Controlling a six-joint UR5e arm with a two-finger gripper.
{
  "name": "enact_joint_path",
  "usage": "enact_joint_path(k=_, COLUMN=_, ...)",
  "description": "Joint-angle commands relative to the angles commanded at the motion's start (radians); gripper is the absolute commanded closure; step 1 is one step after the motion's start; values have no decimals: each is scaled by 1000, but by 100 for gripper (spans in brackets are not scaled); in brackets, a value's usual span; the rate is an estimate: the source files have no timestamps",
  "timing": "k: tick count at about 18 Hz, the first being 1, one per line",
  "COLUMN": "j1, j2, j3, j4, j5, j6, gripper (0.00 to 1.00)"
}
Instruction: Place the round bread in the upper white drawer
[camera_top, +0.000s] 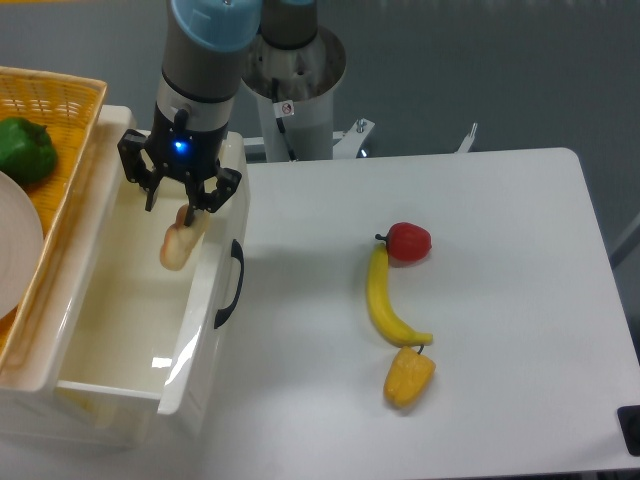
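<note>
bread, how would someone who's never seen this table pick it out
Find the open white drawer at the table's left. Over its cavity hangs the gripper, and the bread is loose below its open fingers. It is pale tan and bumpy, unlike the yellow banana and red fruit far right.

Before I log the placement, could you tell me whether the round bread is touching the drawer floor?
Apart. The camera shows the round bread loose below the gripper, with pale floor of the upper white drawer visible below.

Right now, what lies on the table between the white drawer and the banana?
Nothing: the fixed camera shows bare white table between the drawer and the banana.
</note>
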Motion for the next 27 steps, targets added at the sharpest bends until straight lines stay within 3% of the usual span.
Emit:
enact_joint_path(k=14, j1=2, j2=-2, j3=3, j4=2, j5=3, j6=21, gripper=46)
enact_joint_path(k=19, j1=47, j2=2, j3=12, j4=2, j5=3, j6=63, gripper=46)
enact_joint_path(k=21, j1=75, j2=2, j3=11, j4=0, j5=3, j6=98, gripper=36)
enact_joint_path(k=27, j1=175, j2=2, j3=5, j4=0, j5=3, j6=198, gripper=25)
